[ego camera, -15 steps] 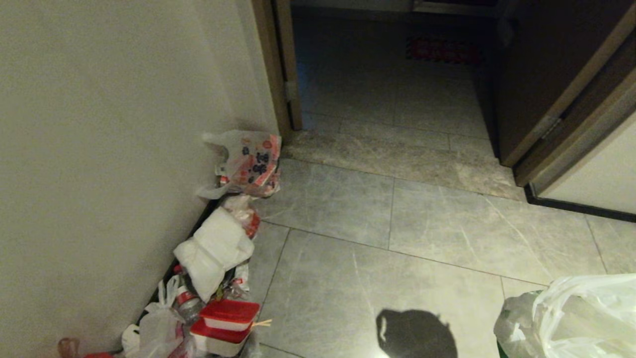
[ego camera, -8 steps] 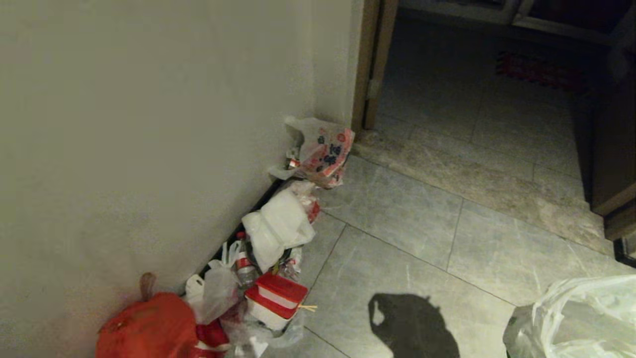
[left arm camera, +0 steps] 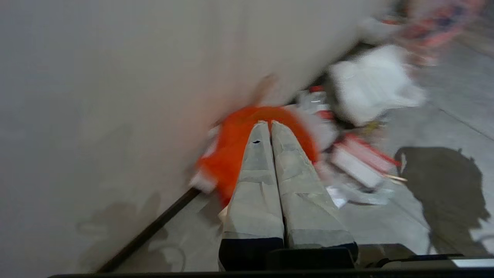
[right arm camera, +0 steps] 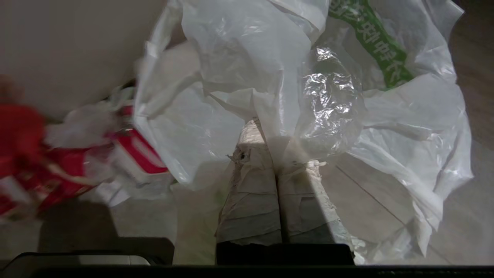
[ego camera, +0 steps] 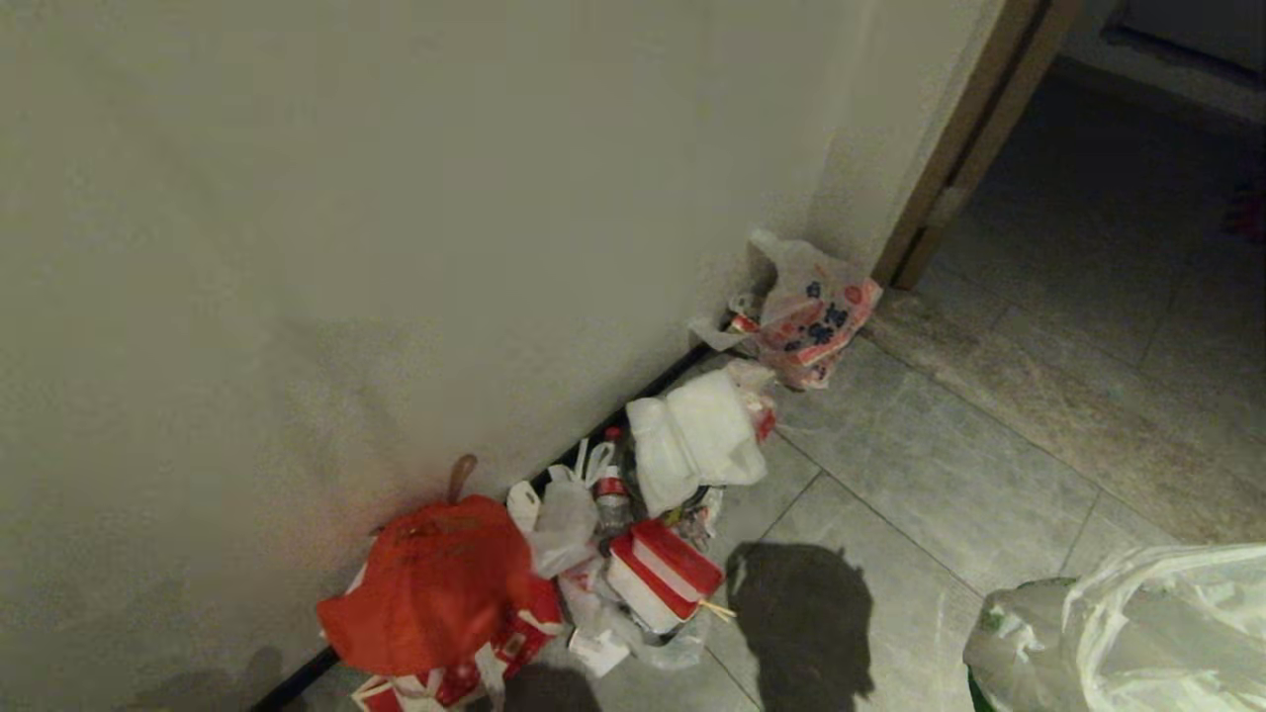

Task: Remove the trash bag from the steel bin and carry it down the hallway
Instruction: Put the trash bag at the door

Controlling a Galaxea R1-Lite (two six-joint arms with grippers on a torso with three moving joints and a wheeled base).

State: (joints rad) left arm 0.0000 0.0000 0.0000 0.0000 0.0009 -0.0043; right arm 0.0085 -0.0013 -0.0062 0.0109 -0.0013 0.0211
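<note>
The trash bag, thin, crinkled, whitish and translucent with green printing, hangs from my right gripper. That gripper is shut on a fold of the plastic, which drapes over its tips. In the head view the bag fills the bottom right corner above the hallway's grey marbled tiles. My left gripper is shut and holds nothing; it points at the rubbish by the wall. The steel bin is out of view. Neither gripper shows in the head view.
Rubbish lies along the beige wall and dark baseboard: a red bag, a red-lidded box, a white bag, a printed bag. A wood door frame edges a dark doorway at the right.
The whole head view has swung left: the doorway slid to the right edge, the wall fills more, and the red bag came into view. The trash bag keeps its corner.
</note>
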